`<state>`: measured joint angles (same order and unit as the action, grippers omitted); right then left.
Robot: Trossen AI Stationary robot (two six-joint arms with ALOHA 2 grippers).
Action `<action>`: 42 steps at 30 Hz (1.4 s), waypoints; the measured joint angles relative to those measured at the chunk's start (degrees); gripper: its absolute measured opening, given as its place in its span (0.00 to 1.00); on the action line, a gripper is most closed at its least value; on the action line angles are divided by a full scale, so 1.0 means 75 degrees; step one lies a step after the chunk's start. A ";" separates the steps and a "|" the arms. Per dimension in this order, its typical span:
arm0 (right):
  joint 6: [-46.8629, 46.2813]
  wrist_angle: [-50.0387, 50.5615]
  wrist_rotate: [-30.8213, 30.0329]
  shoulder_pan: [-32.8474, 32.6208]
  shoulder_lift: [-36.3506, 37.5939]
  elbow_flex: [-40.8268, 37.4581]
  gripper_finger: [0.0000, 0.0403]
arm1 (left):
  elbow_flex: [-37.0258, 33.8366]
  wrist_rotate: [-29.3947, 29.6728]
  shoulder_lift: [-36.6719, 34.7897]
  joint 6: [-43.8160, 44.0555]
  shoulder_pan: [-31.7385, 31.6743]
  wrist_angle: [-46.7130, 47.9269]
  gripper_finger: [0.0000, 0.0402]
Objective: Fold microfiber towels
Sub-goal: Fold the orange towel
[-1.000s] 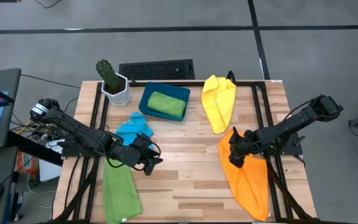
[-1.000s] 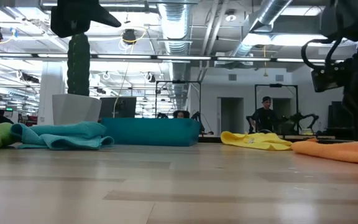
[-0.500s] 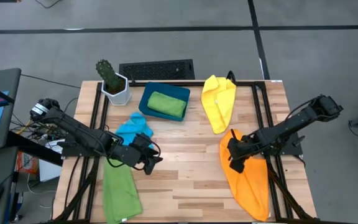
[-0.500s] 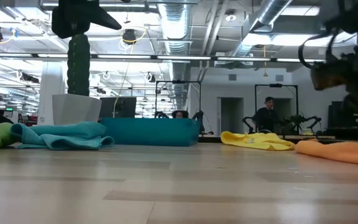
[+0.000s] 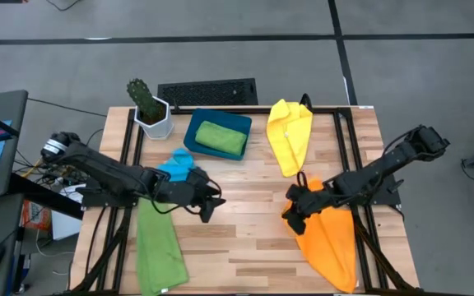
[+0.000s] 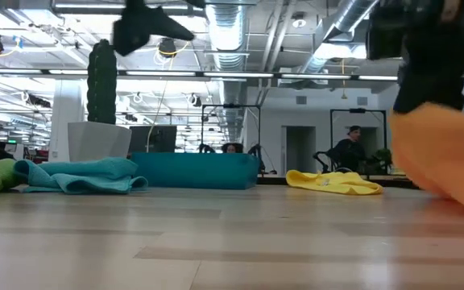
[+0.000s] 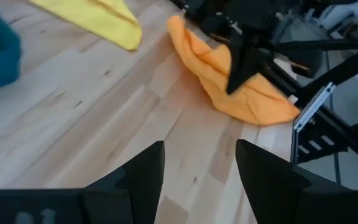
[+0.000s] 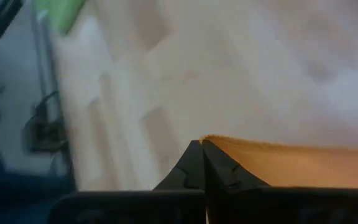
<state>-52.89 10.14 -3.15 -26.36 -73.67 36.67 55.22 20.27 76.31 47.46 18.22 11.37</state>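
Right gripper pinches soft, crumpled orange towel

Orange towel cropped (right edge).

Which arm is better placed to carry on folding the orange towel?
Right. The right pincer is shut on the orange towel, its edge lifted off the table. The left pincer hangs open over bare wood mid-table, holding nothing, apart from that towel.
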 joint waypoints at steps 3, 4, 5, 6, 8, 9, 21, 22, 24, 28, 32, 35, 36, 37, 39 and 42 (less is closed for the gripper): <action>0.0086 -0.0041 0.0399 -0.0425 -0.0708 0.0545 0.02 | 0.0000 -0.0663 0.0335 -0.0529 -0.0322 -0.0745 0.48; 0.0077 -0.0047 0.0454 -0.0603 -0.0988 0.0751 0.03 | 0.0000 -0.0910 0.0456 -0.0670 -0.0401 -0.0947 0.48; 0.0045 -0.0060 0.0509 -0.0780 -0.1253 0.0927 0.03 | -0.0001 -0.1104 0.0587 -0.0803 -0.0482 -0.1094 0.48; 0.0005 -0.0045 0.0564 -0.0974 -0.1480 0.1085 0.03 | 0.0000 -0.1326 0.0759 -0.0925 -0.0576 -0.1392 0.48; -0.0152 -0.0048 0.0611 -0.1382 -0.1901 0.1373 0.03 | 0.0032 -0.1707 0.1052 -0.1203 -0.0685 -0.1699 0.48; -0.0288 -0.0048 0.0617 -0.1583 -0.2090 0.1483 0.03 | 0.0021 -0.1876 0.1194 -0.1374 -0.0745 -0.1854 0.48; -0.2505 -0.0021 0.0144 -0.3271 -0.2666 0.1746 0.04 | 0.1529 -0.2479 0.3341 -0.5944 -0.0773 -0.2104 0.48; -0.2623 -0.0055 0.0118 -0.3333 -0.2661 0.1753 0.04 | 0.1832 -0.2498 0.3564 -0.6398 -0.0754 -0.1996 0.48; -0.2852 -0.0008 0.0051 -0.3449 -0.2661 0.1751 0.04 | 0.2444 -0.2466 0.4006 -0.7207 -0.0706 -0.1578 0.48; -0.3125 -0.0024 -0.0002 -0.3614 -0.2658 0.1751 0.05 | 0.3721 -0.2466 0.4984 -0.8402 -0.0677 -0.0733 0.48; -0.3163 -0.0039 0.0005 -0.3692 -0.2661 0.1751 0.04 | 0.4723 -0.2476 0.5920 -0.9102 -0.0696 -0.0193 0.48; -0.3174 -0.0069 0.0002 -0.3719 -0.2661 0.1751 0.05 | 0.5243 -0.2700 0.6488 -0.9732 -0.0703 -0.0165 0.48; -0.3185 -0.0083 0.0005 -0.3719 -0.2661 0.1751 0.05 | 0.5416 -0.2914 0.6667 -0.9922 -0.0709 -0.0140 0.48; -0.3185 -0.0082 0.0008 -0.3722 -0.2661 0.1751 0.06 | 0.5560 -0.3114 0.6799 -1.0108 -0.0717 -0.0118 0.48; -0.3179 -0.0100 0.0008 -0.3725 -0.2663 0.1748 0.06 | 0.5802 -0.3449 0.7078 -1.0371 -0.0725 0.0137 0.48; -0.3176 -0.0107 0.0010 -0.3725 -0.2664 0.1747 0.05 | 0.5993 -0.3469 0.7418 -1.0623 -0.0732 0.0367 0.48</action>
<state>-76.71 9.34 -3.08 -54.30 -93.65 49.77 100.17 -5.75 131.95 -32.21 12.73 14.13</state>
